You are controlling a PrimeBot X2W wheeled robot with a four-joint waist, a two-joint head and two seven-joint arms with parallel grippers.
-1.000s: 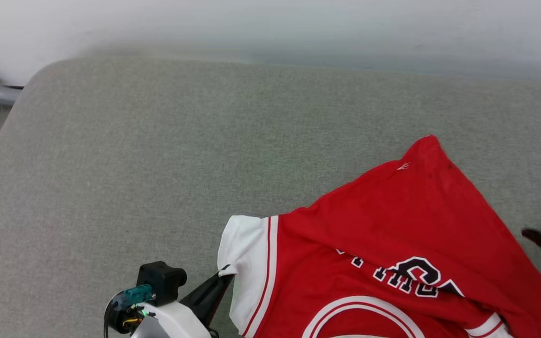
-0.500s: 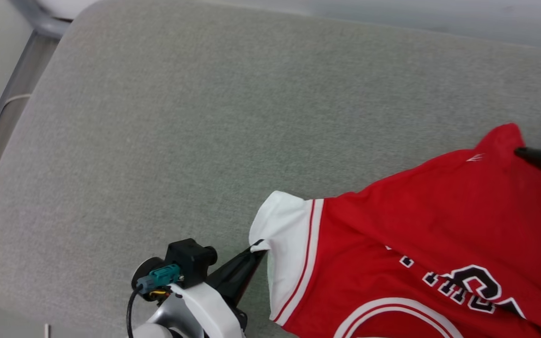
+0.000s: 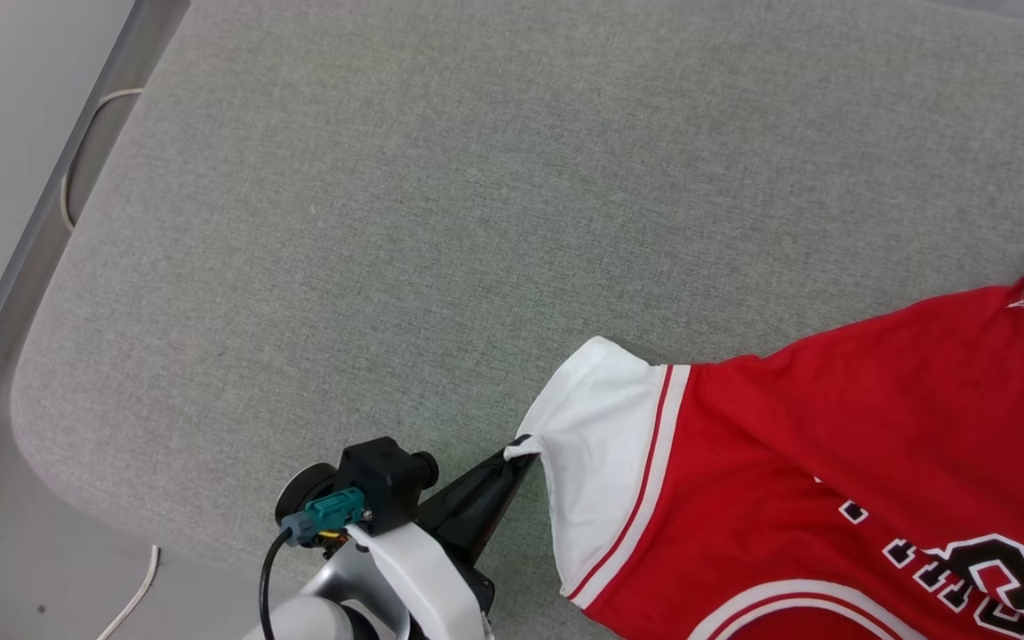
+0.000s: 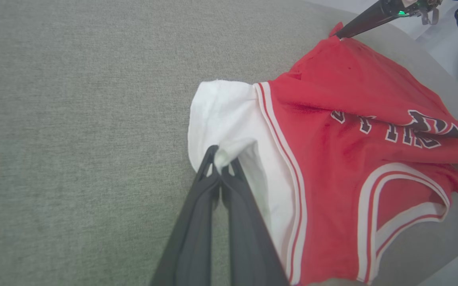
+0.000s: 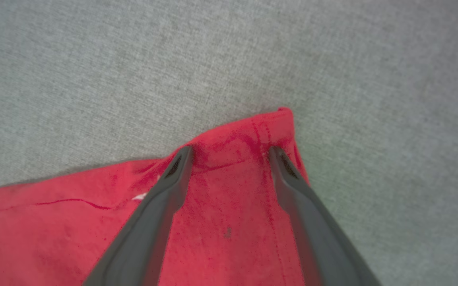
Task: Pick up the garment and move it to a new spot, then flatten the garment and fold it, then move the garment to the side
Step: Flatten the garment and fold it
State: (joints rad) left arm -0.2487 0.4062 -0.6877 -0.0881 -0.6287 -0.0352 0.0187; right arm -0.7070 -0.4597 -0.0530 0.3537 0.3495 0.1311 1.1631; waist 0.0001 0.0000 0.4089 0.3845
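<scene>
Sleeve grip unchanged: left end effector stays pinched shut on the hem of the white sleeve, the leftmost part of the garment. Garment lies rumpled on the grey surface, in its near right part, and runs off the right and bottom edges of the head view. Whole head picture has slid over the last second; logged as camera swing, not cloth travel.

Real change is at the right. Right end effector, a second ago well apart from the cloth, now stands with fingers spread wide astride the far red corner. Nothing pinched yet; contact of the tips with the fabric not certain. Judgement: second grasp point is reached, and closing there would give two held points for the lift and move. Flattening and folding not begun.

Orientation: collar trim faces the robot. Lettering is upside down in the head view and partly under a red flap. Long axis as it lies runs on a diagonal from the sleeve, near left, to the red corner, far right.
</scene>
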